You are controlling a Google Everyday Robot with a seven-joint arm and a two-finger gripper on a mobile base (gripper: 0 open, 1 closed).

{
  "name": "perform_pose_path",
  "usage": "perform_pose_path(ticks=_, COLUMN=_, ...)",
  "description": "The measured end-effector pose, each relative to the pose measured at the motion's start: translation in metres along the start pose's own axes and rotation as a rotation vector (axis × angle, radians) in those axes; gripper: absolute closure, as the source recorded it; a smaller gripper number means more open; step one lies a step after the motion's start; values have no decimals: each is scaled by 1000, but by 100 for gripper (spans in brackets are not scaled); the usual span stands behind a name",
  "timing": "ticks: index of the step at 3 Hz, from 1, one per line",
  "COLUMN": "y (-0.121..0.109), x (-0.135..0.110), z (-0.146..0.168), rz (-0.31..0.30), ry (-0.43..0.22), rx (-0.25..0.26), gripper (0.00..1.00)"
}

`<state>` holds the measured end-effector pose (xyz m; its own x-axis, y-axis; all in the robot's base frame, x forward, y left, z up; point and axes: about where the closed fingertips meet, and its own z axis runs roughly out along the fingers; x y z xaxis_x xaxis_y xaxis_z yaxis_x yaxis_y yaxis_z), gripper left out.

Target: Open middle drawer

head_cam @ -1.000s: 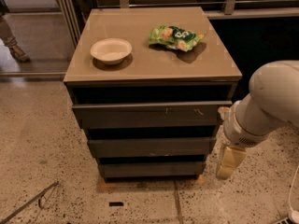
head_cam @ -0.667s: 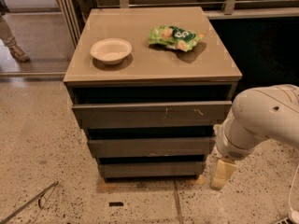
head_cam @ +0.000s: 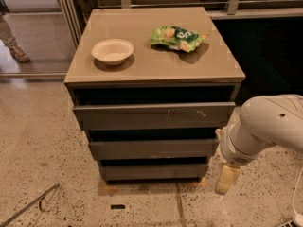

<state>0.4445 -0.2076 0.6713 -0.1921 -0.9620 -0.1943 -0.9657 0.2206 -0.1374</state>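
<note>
The middle drawer [head_cam: 151, 148] is a plain dark grey-brown front without a handle, in the centre of the cabinet, with a small pale scuff at its lower edge. Above it is the wider top drawer front [head_cam: 154, 115] with white scratches. Below it is the narrowest bottom front [head_cam: 152, 172]. My gripper [head_cam: 227, 178] hangs pale and yellowish from the white arm [head_cam: 265, 126]. It is to the right of the cabinet, level with the bottom front, just off its right corner and near the floor. It touches no drawer.
On the cabinet top [head_cam: 156, 56] stand a white bowl [head_cam: 112, 51] at the left and a green snack bag [head_cam: 178, 37] at the right. Speckled floor [head_cam: 42, 164] surrounds the cabinet. A thin rod [head_cam: 28, 206] lies at lower left. A person's foot [head_cam: 19, 54] is at far left.
My arm and gripper have moved down and slightly left, closer to the cabinet's lower right corner. The drawers have not moved.
</note>
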Motion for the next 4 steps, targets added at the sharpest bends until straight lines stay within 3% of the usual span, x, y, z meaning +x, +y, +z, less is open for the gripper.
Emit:
perform_pose_path(ticks=1, y=-8, x=15, z=44, rz=-44, ry=-108, rx=-6, gripper=0)
perform_pose_path(ticks=3, y=-11, x=15, z=159, rz=-114, ry=-211, rx=-67, gripper=0)
perform_pose_path(ticks=4, y=-11, x=17, z=160, rz=-109, ry=-213, rx=-64, gripper=0)
